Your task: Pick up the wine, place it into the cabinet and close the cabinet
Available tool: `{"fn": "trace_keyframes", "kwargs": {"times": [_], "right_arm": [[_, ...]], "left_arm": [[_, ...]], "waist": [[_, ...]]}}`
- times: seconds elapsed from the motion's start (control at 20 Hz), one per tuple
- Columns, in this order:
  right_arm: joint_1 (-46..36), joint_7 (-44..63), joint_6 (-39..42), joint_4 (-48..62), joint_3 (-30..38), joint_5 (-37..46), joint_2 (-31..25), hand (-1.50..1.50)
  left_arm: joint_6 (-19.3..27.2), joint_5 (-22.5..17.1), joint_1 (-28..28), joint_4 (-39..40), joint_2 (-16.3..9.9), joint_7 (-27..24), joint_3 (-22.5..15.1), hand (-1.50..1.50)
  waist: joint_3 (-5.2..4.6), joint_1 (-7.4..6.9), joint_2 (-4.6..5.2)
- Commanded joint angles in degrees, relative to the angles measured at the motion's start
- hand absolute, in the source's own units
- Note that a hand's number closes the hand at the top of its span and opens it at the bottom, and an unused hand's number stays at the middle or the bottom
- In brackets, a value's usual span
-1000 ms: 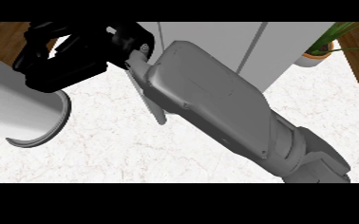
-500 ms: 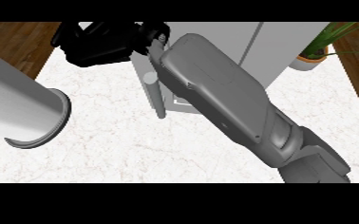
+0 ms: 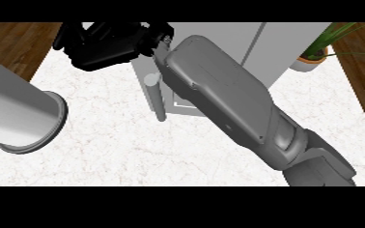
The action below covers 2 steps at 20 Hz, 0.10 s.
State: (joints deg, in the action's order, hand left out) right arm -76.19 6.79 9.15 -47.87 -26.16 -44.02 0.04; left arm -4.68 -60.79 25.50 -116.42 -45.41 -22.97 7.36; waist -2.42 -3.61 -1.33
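The grey cabinet (image 3: 274, 48) stands at the back of the white counter (image 3: 107, 159). Its door (image 3: 158, 107) shows edge-on, sticking out from the front, with a round handle (image 3: 151, 80) on it. My right forearm crosses the view from the lower right, and my right hand (image 3: 107, 48) is at the upper left, just left of the door's top. Its fingers are relaxed and hold nothing. The wine is hidden from view. A grey cylindrical object (image 3: 25, 121) shows at the left edge; my left hand is out of view.
A potted plant (image 3: 314, 60) stands at the back right beside the cabinet. Wooden floor (image 3: 21, 43) shows past the counter's left and right far corners.
My right hand and forearm have swung to the right, towards the cabinet, and the door with its handle has moved right with them. The grey cylindrical object has stayed roughly where it was.
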Motion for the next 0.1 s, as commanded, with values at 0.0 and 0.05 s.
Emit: {"fn": "trace_keyframes", "kwargs": {"times": [0.0, 0.05], "right_arm": [[2.30, -1.28, -4.43, 8.17, 4.79, 1.36, -8.58, 1.50], [2.91, -1.81, -3.80, 8.52, 4.52, 1.34, -9.28, 1.50]], "left_arm": [[1.63, -0.12, -1.00, -1.51, 0.69, 1.27, -2.45, -1.50], [1.19, -0.68, -1.18, -2.55, 0.52, 1.47, -2.37, -1.50]], "waist": [[2.35, 3.82, 3.43], [2.38, 3.57, 3.43]]}}
